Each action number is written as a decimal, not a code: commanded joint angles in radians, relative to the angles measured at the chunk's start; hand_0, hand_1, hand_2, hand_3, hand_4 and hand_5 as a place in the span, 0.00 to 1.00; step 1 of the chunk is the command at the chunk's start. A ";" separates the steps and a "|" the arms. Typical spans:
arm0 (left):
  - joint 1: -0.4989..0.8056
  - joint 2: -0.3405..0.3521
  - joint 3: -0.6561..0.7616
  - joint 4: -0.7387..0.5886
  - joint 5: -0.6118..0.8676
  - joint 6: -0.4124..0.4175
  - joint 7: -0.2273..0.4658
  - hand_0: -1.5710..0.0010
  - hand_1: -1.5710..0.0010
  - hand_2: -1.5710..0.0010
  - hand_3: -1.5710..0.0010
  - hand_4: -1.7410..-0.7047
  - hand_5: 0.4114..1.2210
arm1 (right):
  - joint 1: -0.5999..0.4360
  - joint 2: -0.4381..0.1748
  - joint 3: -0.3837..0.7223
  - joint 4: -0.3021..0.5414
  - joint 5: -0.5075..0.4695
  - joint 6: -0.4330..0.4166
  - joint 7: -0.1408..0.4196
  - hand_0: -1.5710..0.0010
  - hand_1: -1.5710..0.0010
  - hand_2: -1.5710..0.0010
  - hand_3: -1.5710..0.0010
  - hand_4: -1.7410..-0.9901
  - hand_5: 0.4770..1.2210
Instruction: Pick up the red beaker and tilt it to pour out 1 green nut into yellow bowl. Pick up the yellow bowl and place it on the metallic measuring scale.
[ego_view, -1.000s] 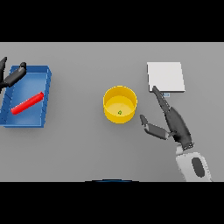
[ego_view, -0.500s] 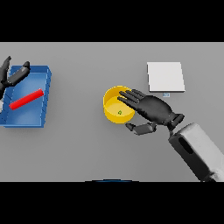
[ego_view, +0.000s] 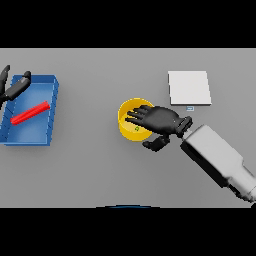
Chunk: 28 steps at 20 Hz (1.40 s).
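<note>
The right robot hand (ego_view: 160, 120) lies over the right side of the yellow bowl (ego_view: 131, 116), its fingers stretched out straight across the opening and its thumb curled below, just outside the bowl's rim; whether the thumb touches the wall cannot be told. The yellow bowl stands near the middle of the grey worktop (ego_view: 100, 170), and a small green nut (ego_view: 137, 129) shows inside it, beside the fingers. The metallic measuring scale (ego_view: 189, 88), a pale square plate, lies up and to the right of the bowl, apart from it, with bare worktop between the two. Well to the left sits a blue tray (ego_view: 53, 102); the red beaker (ego_view: 30, 113) lies on its side in it, slanting. The left robot hand (ego_view: 13, 88) shows at the tray's upper left corner, fingers loosely spread and holding nothing.
</note>
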 joint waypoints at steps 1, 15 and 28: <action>0.006 0.007 0.002 -0.002 0.002 -0.003 -0.002 1.00 1.00 1.00 1.00 0.98 0.34 | -0.016 0.008 0.009 0.026 0.008 0.003 -0.002 1.00 1.00 1.00 1.00 0.68 0.30; 0.014 0.016 0.008 -0.006 0.006 -0.004 -0.013 1.00 1.00 1.00 1.00 0.99 0.35 | -0.100 0.069 0.046 0.167 0.017 0.091 0.024 0.82 0.85 0.89 0.89 0.47 0.53; 0.013 0.027 0.006 -0.022 0.006 -0.010 -0.009 1.00 1.00 1.00 1.00 0.99 0.35 | -0.097 0.051 0.056 0.144 0.006 0.046 -0.006 0.04 0.05 0.17 0.20 0.04 0.97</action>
